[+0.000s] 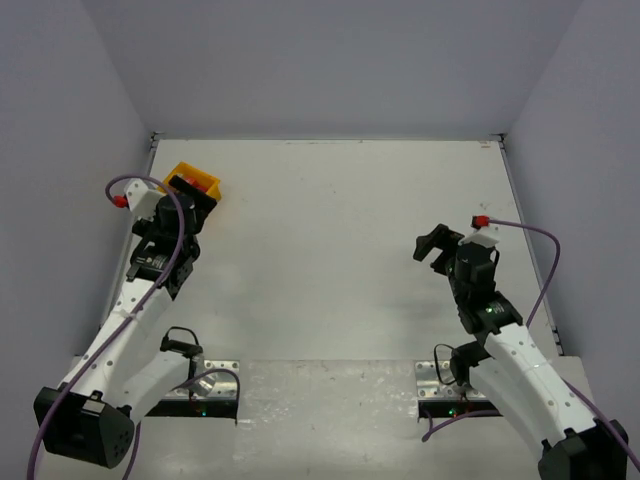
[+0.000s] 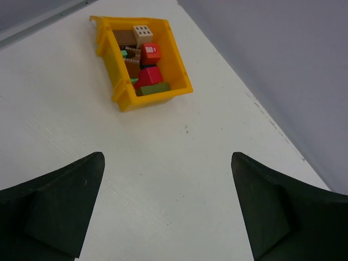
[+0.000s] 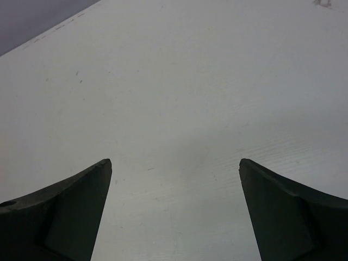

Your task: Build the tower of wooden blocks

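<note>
My left gripper (image 2: 167, 159) is spread wide with nothing between the jaws, hanging above bare table (image 2: 65, 114) just short of the yellow tray (image 2: 155, 100). My right gripper (image 3: 175, 163) is spread just as wide and also empty, well off on the right side of the table.

The wood blocks (image 2: 148, 61) all lie heaped in the tray at the far left, none of them out on the table. A red one sits on top in the middle, a tan dotted one and a brown one at the far end, and an olive one against the near wall.

The heap is my worry. The blocks touch each other and the walls, so I judge a wide finger could wedge between two pieces, pinch a pair at once, or drop onto the rim and shove or tip the light tray. The side wall stands near the tray, which leaves my left arm little room to swing.

Only my left wrist view shows what the tray holds. From above, my own left wrist covers most of it, leaving an orange corner and a sliver of red. That top view alone shows how far apart my two arms stand. My right wrist sees only white table and a bit of grey wall.
</note>
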Robot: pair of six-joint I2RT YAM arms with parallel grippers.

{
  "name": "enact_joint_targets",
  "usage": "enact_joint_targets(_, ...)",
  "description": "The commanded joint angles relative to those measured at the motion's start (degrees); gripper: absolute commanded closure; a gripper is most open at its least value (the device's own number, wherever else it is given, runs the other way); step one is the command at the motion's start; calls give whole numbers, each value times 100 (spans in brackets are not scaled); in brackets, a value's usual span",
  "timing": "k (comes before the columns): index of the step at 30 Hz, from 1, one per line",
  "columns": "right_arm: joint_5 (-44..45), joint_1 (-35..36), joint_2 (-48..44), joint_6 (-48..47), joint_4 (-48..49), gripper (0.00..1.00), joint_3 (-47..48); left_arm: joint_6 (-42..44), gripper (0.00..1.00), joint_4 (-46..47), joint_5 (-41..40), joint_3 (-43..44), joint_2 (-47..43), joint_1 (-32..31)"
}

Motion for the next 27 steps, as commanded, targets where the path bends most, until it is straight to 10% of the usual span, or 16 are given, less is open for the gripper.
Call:
enact_joint_targets(1, -21, -32, -162, -129, 372, 1, -37, -52, 0, 192, -100, 103, -1, 29)
enact_joint_targets(19, -385, -34, 241, -356, 571, 1, -275, -314, 0, 31, 141, 393, 763, 105)
enact_joint_targets(27, -346, -32, 461, -353, 664, 1, -355, -410, 0, 122, 1141, 406, 1318, 1444)
